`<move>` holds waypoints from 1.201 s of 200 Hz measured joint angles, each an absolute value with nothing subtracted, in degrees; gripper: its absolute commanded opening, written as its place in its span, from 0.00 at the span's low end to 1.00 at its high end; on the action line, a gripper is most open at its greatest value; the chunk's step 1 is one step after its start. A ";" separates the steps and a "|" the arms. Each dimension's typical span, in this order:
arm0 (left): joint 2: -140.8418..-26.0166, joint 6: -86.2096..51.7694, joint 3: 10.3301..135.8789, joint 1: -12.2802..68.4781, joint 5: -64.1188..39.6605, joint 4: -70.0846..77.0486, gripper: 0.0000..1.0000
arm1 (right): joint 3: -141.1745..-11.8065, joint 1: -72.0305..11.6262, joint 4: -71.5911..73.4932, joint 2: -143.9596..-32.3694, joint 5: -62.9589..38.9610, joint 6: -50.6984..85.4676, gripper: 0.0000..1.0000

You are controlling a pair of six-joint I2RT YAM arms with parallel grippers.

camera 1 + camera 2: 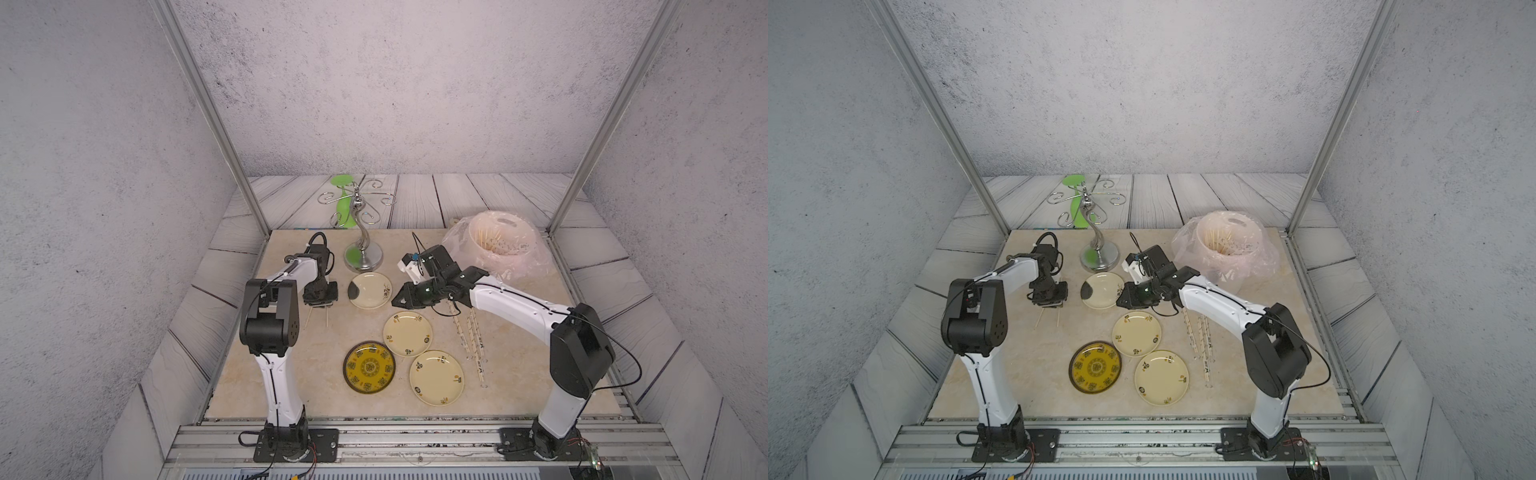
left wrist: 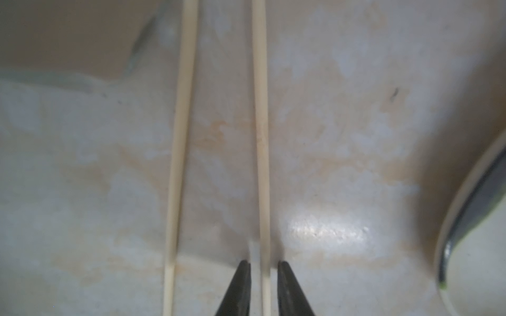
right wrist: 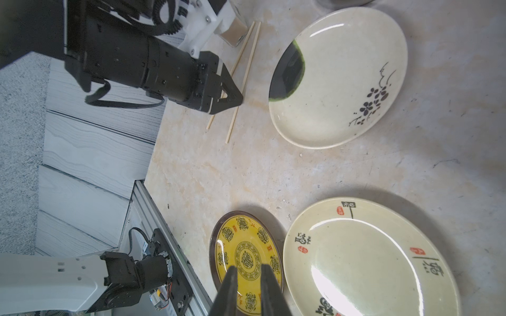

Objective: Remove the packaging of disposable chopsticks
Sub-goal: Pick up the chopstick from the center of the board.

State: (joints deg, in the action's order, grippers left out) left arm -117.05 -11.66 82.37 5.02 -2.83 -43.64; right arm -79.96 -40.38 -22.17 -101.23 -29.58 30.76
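Two bare disposable chopsticks lie side by side on the beige table, left of the plates. My left gripper points down over them and is open by a narrow gap. Its dark fingertips straddle one stick with a sliver of space on each side. In both top views it sits low at the sticks' far end. Several chopsticks in their packaging lie right of the plates, partly under my right arm. My right gripper hovers slightly open and holds nothing.
A cream plate with a dark patch, two cream plates and a yellow patterned plate lie mid-table. A bin lined with a pinkish bag stands back right, and a chrome hook stand at the back.
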 measured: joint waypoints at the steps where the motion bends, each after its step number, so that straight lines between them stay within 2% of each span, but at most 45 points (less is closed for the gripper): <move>1: -117.05 -11.57 82.39 5.02 -2.83 -43.59 0.17 | -79.94 -40.38 -22.20 -101.23 -29.58 30.76 0.18; 38: -117.54 -10.90 83.00 5.30 -2.26 -43.99 0.10 | -79.35 -40.38 -22.06 -101.23 -29.58 30.50 0.18; 71: -117.54 -10.61 83.15 5.43 -1.83 -44.31 0.00 | -79.15 -40.38 -22.06 -101.23 -29.58 30.11 0.18; 165: -116.68 -10.96 82.72 5.54 -1.83 -46.19 0.00 | -78.65 -40.38 -22.04 -101.23 -29.58 29.91 0.19; 240: -108.22 -13.41 79.33 5.80 -5.13 -46.11 0.00 | -78.13 -40.38 -22.02 -101.23 -29.58 29.80 0.19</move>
State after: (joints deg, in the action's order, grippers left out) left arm -108.22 -13.41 79.33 5.80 -5.13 -46.11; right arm -78.13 -40.38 -22.02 -101.23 -29.58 29.80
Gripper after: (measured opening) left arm 0.064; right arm 0.185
